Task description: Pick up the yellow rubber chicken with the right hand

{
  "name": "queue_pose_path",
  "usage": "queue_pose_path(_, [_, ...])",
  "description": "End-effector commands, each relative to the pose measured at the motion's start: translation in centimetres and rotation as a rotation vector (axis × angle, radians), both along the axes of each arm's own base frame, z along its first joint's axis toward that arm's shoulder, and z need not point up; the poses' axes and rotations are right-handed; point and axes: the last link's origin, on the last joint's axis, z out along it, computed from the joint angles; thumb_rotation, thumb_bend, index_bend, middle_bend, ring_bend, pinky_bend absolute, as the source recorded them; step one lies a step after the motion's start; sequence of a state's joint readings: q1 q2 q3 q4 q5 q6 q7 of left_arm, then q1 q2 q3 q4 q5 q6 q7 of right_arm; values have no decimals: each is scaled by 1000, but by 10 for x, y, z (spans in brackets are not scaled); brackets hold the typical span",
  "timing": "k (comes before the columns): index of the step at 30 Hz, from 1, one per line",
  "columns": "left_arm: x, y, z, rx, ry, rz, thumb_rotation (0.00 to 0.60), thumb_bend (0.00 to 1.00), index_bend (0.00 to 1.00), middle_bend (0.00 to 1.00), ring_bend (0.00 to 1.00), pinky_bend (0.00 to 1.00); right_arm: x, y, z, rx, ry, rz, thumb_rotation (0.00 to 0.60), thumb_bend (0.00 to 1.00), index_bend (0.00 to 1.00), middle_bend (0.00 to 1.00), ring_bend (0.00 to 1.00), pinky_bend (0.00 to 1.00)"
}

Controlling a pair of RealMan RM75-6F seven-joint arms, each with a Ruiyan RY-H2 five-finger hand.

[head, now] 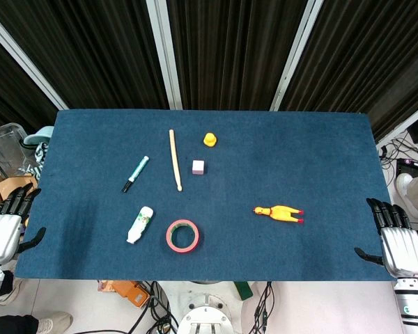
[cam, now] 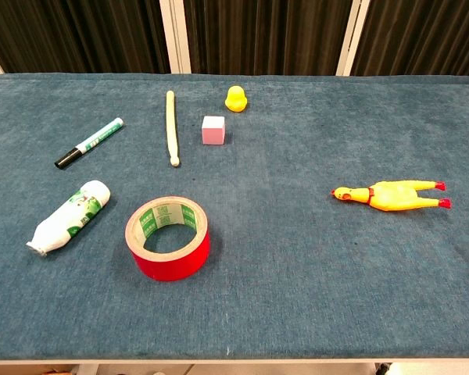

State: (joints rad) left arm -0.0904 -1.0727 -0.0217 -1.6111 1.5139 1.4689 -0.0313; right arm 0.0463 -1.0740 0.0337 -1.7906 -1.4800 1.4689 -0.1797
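Observation:
The yellow rubber chicken [head: 279,213] [cam: 391,195] lies flat on the blue table, right of centre, its red-beaked head pointing left and its red feet right. My right hand [head: 397,240] hovers at the table's right edge, well to the right of the chicken, fingers apart and holding nothing. My left hand [head: 7,226] rests at the left edge, also open and empty. Neither hand appears in the chest view.
On the blue table [head: 265,153] lie a red tape roll [head: 182,236], a white bottle [head: 139,224], a marker [head: 135,173], a wooden stick [head: 175,158], a pink cube [head: 198,166] and a small yellow duck-like toy [head: 210,139]. All sit left of the chicken.

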Motion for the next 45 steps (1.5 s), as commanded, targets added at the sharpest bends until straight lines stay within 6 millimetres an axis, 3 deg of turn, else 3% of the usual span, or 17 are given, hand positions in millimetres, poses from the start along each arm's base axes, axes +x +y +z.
queue_pose_path(1, [0, 0, -1, -5, 2, 4, 600, 299, 96, 0, 17, 181, 0, 0, 0, 3, -4, -2, 600, 21, 0, 153, 144, 132])
queue_pose_path(11, [0, -1, -2, -16, 1, 14, 600, 300, 96, 0, 17, 182, 0, -2, -2, 11, 1, -1, 600, 21, 57, 158, 159, 133])
queue_pose_path(20, [1, -4, 0, -9, -12, 20, 600, 300, 96, 0, 17, 181, 5, -12, -18, 82, 0, 0, 600, 22, 131, 192, 212, 157])
queue_pose_path(25, [1, -4, 0, -13, -16, 24, 600, 299, 96, 0, 17, 182, 17, -29, -31, 145, 20, 31, 600, 21, 182, 228, 283, 204])
queue_pose_path(37, [-1, -4, 2, -21, -31, 41, 600, 299, 96, 0, 23, 208, 36, -88, -82, 325, 100, 64, 600, 22, 191, 241, 291, 231])
queue_pose_path(45, [-1, -3, 2, -22, -31, 43, 600, 300, 96, 0, 23, 208, 44, -106, -107, 361, 113, 85, 600, 32, 301, 303, 374, 314])
